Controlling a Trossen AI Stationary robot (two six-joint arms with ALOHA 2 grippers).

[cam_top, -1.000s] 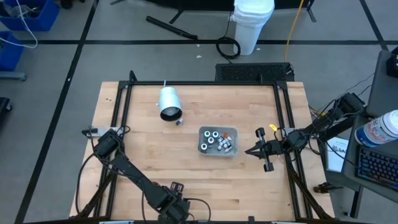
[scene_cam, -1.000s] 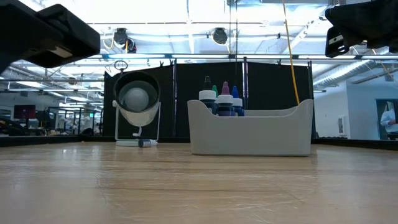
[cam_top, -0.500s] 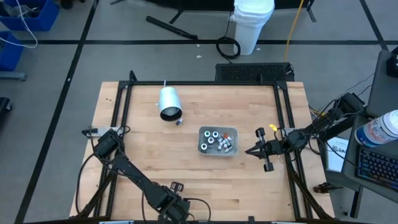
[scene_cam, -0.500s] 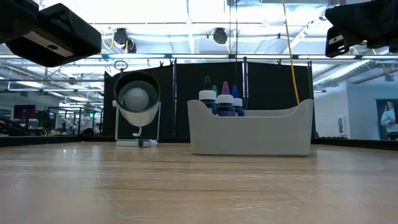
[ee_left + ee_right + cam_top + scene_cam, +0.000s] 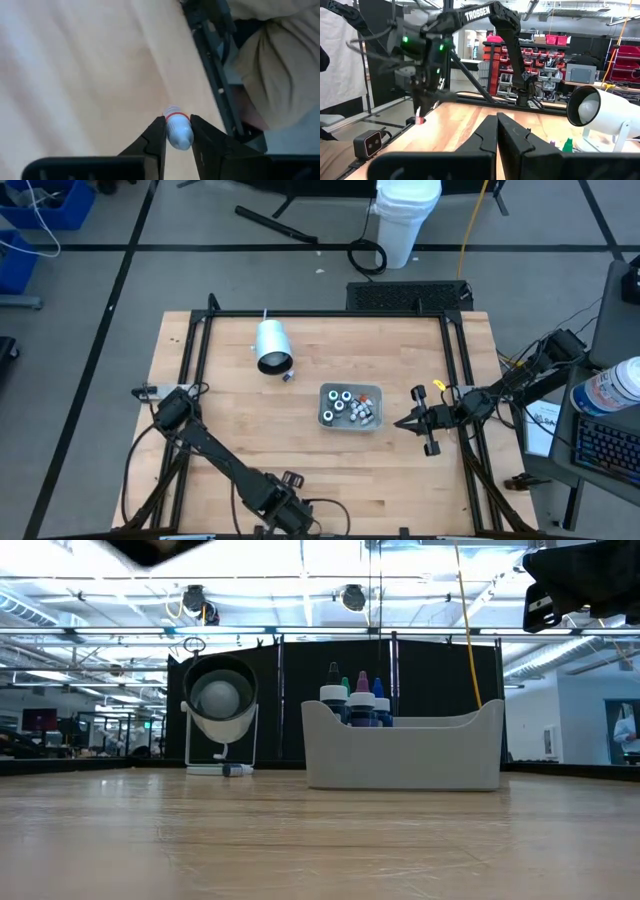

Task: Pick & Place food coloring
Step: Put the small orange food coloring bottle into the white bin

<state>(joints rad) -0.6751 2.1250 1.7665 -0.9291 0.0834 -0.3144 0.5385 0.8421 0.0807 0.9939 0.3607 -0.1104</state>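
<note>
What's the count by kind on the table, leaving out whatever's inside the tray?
Grey tray: 1
White cylinder: 1
Loose bottle beside the cylinder: 1
Held bottle between the left fingers: 1
Total: 4

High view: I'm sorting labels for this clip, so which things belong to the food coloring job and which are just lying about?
Job:
- bottle, held in the left hand near the table's front edge
- bottles in the tray
- stray bottle by the cylinder
- grey tray

Lying about:
- white cylinder
- bucket on the floor
- right hand, shut, waits beside the tray
</note>
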